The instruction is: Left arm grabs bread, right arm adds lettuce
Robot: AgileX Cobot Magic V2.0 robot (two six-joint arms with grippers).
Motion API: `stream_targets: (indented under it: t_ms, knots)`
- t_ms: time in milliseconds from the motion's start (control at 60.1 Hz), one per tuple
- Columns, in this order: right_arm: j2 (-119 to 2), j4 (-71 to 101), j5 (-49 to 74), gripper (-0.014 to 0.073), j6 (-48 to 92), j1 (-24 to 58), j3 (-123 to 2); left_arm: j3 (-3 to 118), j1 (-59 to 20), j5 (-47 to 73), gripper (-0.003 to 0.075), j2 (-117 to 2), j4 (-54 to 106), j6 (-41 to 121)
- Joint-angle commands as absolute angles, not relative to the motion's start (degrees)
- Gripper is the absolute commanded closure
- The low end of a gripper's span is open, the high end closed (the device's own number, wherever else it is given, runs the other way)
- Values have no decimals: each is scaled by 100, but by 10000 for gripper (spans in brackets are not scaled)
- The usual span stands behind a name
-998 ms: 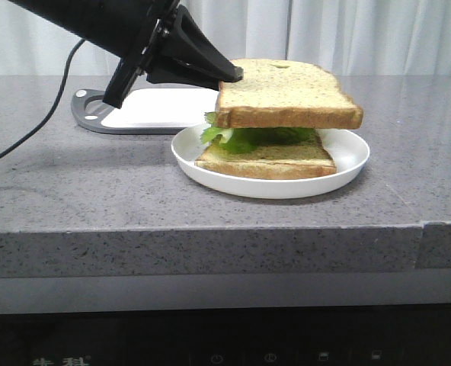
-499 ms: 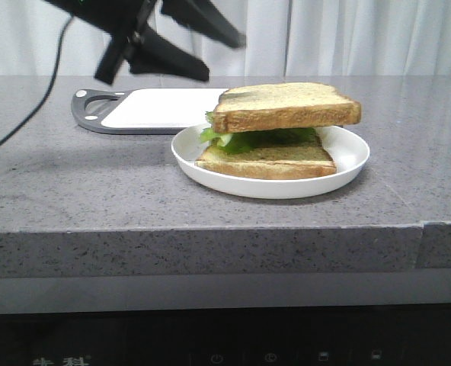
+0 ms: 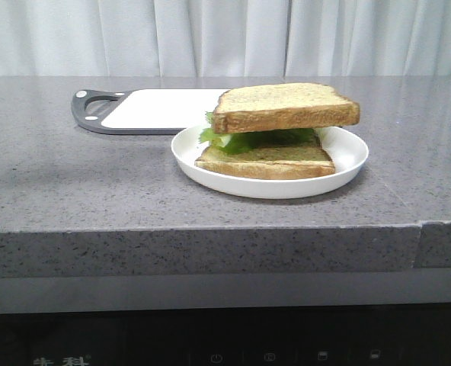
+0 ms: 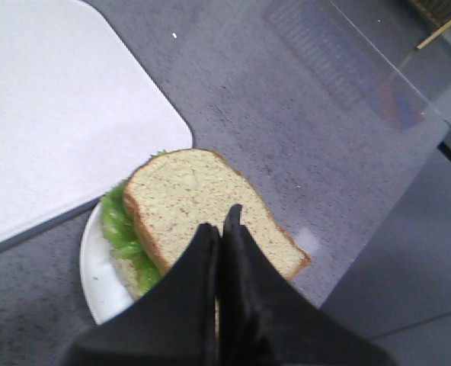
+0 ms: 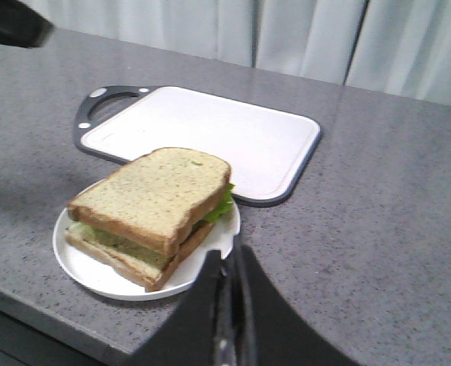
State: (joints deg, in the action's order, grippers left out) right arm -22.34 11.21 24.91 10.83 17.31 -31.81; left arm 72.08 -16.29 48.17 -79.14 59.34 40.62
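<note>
The thick bread slice [image 3: 285,106] lies on top of the lettuce [image 3: 244,139], which rests on a thinner slice in the white plate [image 3: 351,156]. No arm shows in the front view. In the left wrist view my left gripper [image 4: 220,223] is shut and empty, up above the bread [image 4: 195,202] and the lettuce edge [image 4: 121,229]. In the right wrist view my right gripper [image 5: 231,252] is shut and empty, just beside the plate rim [image 5: 88,274], with the bread [image 5: 153,194] and a bit of lettuce [image 5: 222,204] beyond it.
A white cutting board with a dark grey handle frame [image 3: 157,109] lies behind the plate on the grey stone counter. The counter's front edge [image 3: 210,229] runs close before the plate. White curtains hang behind.
My left arm let go of the bread, which settled onto the lettuce, then rose up and left out of the front view. Its fingers have closed.
</note>
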Motion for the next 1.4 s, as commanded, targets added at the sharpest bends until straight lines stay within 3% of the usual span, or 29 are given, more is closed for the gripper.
stream_targets:
  t_ms: [0,316,632,1381]
  knots:
    - [-2187,1136,1922,655,1074,1586,-3248,6994,-1615,4094,741,-7076,5750,4063]
    - [-888,1533,1424,655,1074,1601,-2225,4251,-1615,1863,741,-3751,4491,4063]
    - [-433,1545,1435,655,1074,1601,-1954,2067,-1615,1454,741,-520,4359,4058]
    - [-433,1545,1463,655,1074,1601,-1954,1956,-1615,1451,741,-243,4394,4058]
